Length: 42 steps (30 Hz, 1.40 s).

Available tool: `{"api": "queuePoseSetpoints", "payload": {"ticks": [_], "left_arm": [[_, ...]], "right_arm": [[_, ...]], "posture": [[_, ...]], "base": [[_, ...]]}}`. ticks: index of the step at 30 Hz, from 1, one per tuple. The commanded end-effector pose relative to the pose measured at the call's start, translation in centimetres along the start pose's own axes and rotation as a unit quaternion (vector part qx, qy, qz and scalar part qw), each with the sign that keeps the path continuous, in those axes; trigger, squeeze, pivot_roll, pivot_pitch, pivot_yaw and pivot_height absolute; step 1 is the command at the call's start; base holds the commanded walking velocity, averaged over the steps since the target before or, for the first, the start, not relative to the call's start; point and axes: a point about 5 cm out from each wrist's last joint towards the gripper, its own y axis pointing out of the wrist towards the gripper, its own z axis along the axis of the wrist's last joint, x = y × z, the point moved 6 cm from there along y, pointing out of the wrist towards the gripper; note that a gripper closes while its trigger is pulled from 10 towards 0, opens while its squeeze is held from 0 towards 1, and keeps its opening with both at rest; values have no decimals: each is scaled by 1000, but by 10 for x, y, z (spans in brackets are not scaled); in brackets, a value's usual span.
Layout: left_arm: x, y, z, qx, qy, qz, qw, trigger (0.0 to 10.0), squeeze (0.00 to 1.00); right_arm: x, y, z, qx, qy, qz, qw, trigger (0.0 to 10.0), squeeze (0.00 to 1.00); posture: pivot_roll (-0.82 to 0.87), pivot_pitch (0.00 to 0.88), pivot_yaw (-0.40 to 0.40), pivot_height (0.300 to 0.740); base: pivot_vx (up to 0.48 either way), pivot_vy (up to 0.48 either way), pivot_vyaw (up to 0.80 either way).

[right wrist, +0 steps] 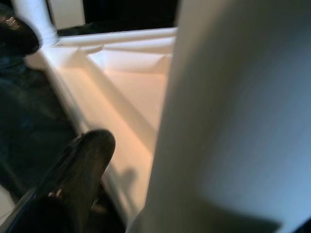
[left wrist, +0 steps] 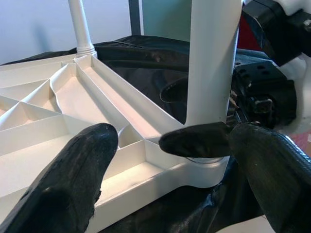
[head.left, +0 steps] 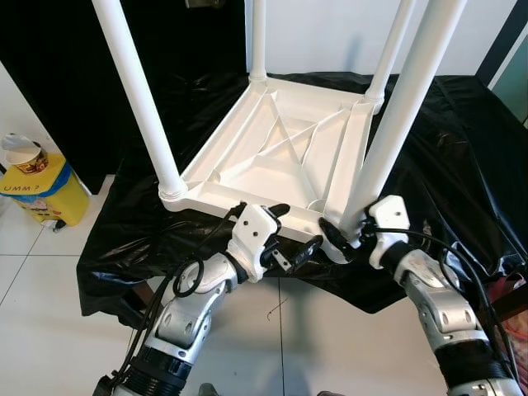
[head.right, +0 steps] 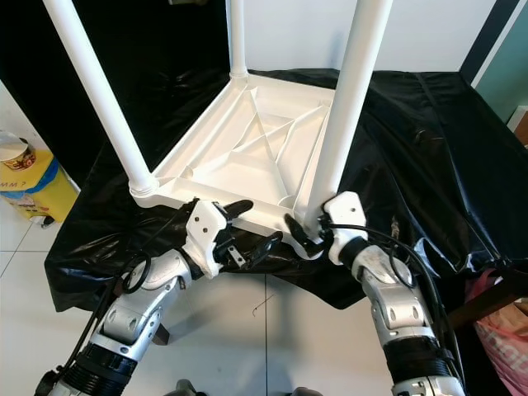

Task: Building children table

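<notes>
White plastic children's table [head.left: 272, 153] lies upside down on a bench draped in black sheet [head.left: 462, 157], ribbed underside up. Four white legs stand upright from its corners: near-left leg [head.left: 140, 99], near-right leg [head.left: 396, 115], two more at the far corners.

Right pincer [head.left: 345, 239] is at the base of the near-right leg, where it enters the corner socket at the near edge of the bench. One black finger [right wrist: 82, 165] shows beside the leg in the right wrist view, the leg very close and blurred; the pincer appears open around the leg's base.

Left pincer [head.left: 293, 235] sits just beside it at the table's near edge, fingers spread wide, holding nothing. One finger [left wrist: 77, 179] lies over the ribbed underside, the other [left wrist: 204, 141] reaches towards the near-right leg's base.

On the tiled floor [head.left: 41, 313] to the left, a yellow container [head.left: 37, 190] with a lidded cup [head.left: 23, 153] on top.
</notes>
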Motion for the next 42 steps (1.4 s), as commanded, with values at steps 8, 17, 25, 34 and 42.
{"api": "queuePoseSetpoints", "payload": {"ticks": [8, 17, 25, 34, 42], "left_arm": [[-1, -1, 0, -2, 1, -3, 1000, 10000, 0], [-1, 0, 1, -1, 1, -3, 1000, 10000, 0], [1, 0, -2, -5, 1, -6, 1000, 10000, 0], [3, 1, -3, -6, -1, -9, 1000, 10000, 0], [5, 0, -4, -9, 0, -14, 1000, 10000, 0]], "right_arm": [[-10, 10, -18, -29, -6, 50, 998, 0, 0], [-5, 8, -22, -35, -8, 45, 998, 0, 0], [1, 0, -30, -32, 21, -61, 997, 10000, 0], [6, -10, -43, -55, 46, -207, 976, 10000, 0], [14, -25, -44, -65, 51, -313, 946, 10000, 0]], "posture": [[-15, 57, -15, 740], [-21, 58, -12, 740], [-33, 66, -11, 740], [-37, 70, -9, 740], [-36, 73, -15, 740]], "base": [[0, 0, 0], [0, 0, 0], [0, 0, 0], [0, 0, 0], [0, 0, 0]]}}
